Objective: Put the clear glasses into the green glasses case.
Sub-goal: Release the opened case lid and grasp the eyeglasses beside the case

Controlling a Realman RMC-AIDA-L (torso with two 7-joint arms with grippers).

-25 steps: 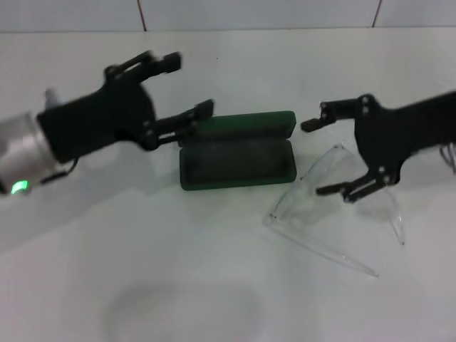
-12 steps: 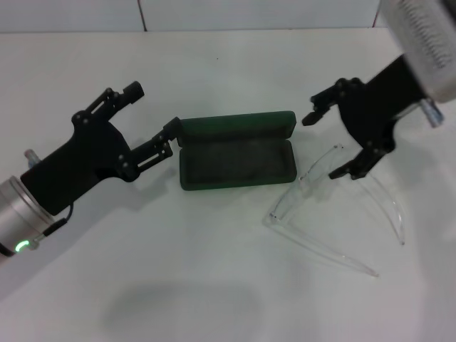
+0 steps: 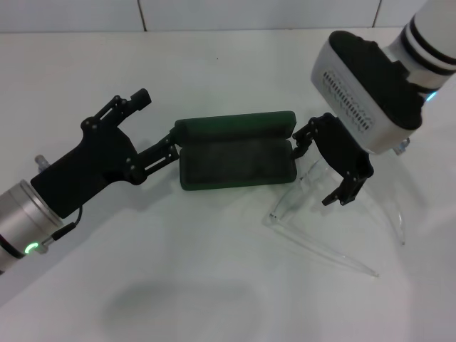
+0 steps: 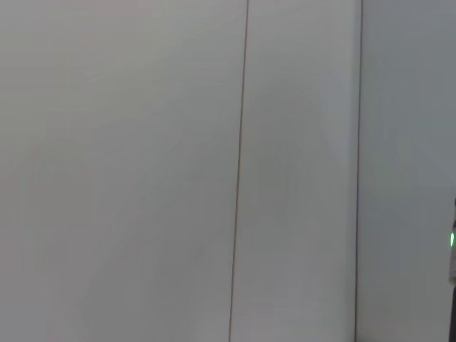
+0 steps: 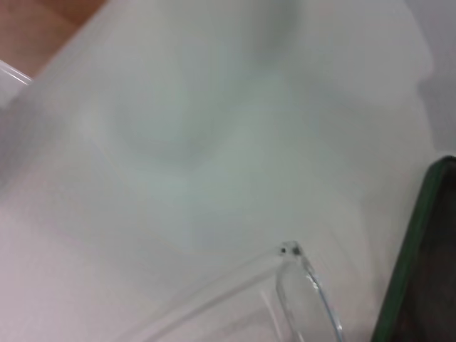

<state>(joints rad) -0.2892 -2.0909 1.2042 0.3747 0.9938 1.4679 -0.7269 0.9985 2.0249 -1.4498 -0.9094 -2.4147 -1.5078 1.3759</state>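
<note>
Head view: nearest us, the clear glasses (image 3: 335, 214) lie on the white bench (image 3: 214, 285), temple arms splayed toward the near right, still outside the green glasses case (image 3: 237, 151). Over the last second the right hand (image 3: 322, 168) has swung in and dropped over the frame's far-left corner, fingers spread and released, nothing gripped yet: a pick-up looks imminent. Left of it the case sits open. The left hand (image 3: 159, 121), also spread, has drawn back left and hovers by the case's left end.
</note>
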